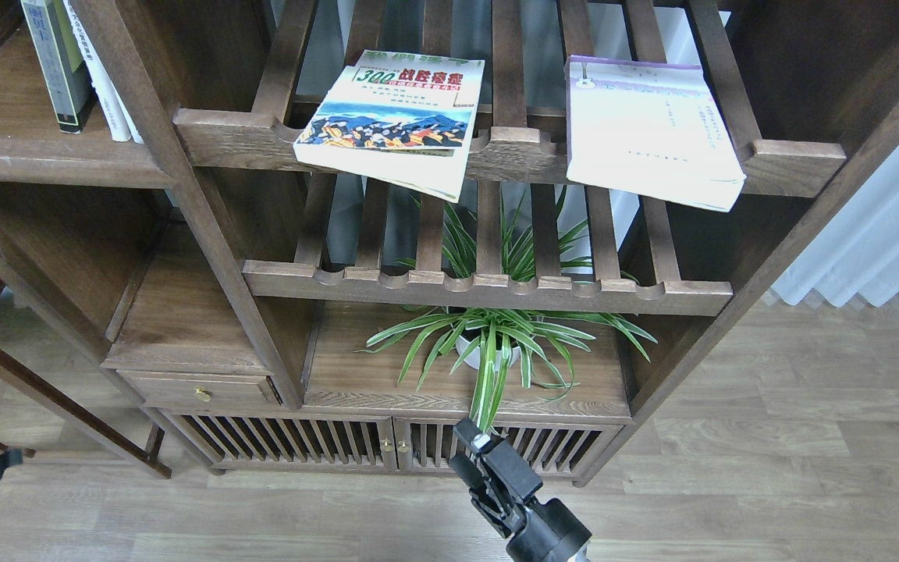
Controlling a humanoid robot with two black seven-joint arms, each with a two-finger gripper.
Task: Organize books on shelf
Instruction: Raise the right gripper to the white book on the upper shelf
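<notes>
- Poking up at bottom centre, right gripper [471,457] is well below both flat books; its fingers are apart.
- "300" book [395,117] and purple-band book [644,129] lie on the top slatted rack [512,152].
- Black-grey book [55,58] stands on the solid shelf [51,160], upper left.
- Left gripper is partly visible at far left edge.

R arm comes up from bottom edge, centre-right, angled up-left — right gripper [466,447] at its tip, fingers open. L arm at far left edge, dark joints stacked vertically — its gripper is only partly in this view.
</notes>
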